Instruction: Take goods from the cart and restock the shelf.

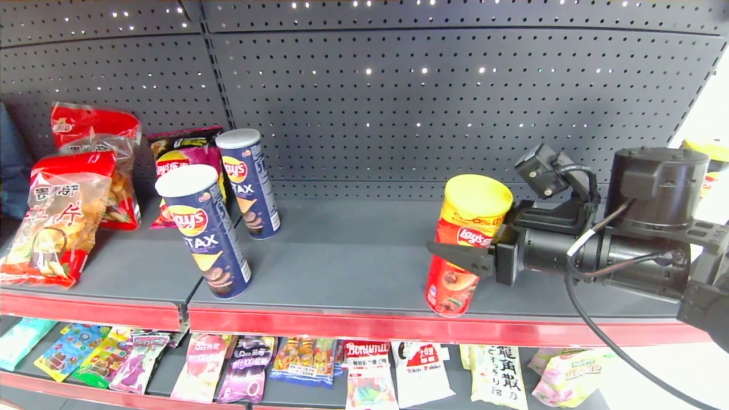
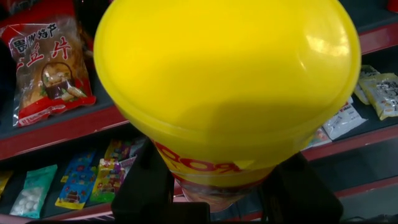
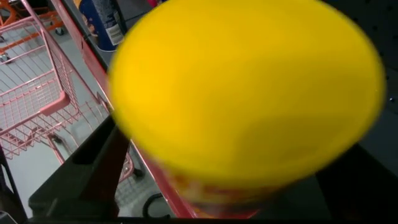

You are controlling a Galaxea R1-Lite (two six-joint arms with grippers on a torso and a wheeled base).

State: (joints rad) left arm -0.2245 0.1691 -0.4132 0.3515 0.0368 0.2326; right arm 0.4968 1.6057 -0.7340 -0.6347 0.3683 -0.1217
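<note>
Right pincer (image 1: 457, 249) releases chip can (image 1: 454, 287) standing on shelf (image 1: 353, 250); left pincer (image 2: 222, 198) grips second can (image 2: 227, 81).

The right arm lay level, wrist straight, with the right claw (image 1: 462, 253) open around 1 can (image 1: 477, 199). The left claw (image 2: 211, 202) gripped a 2nd can (image 2: 227, 81), 1 dark finger on either side.

Two blue cans (image 1: 205, 233) (image 1: 249, 182); two yellow-lidded cans (image 1: 464, 245) (image 2: 227, 81)

A dark perforated back panel (image 1: 455, 102) stood at twelve o'clock, light dotting its holes; white glare (image 1: 709, 97) sat at three o'clock.
</note>
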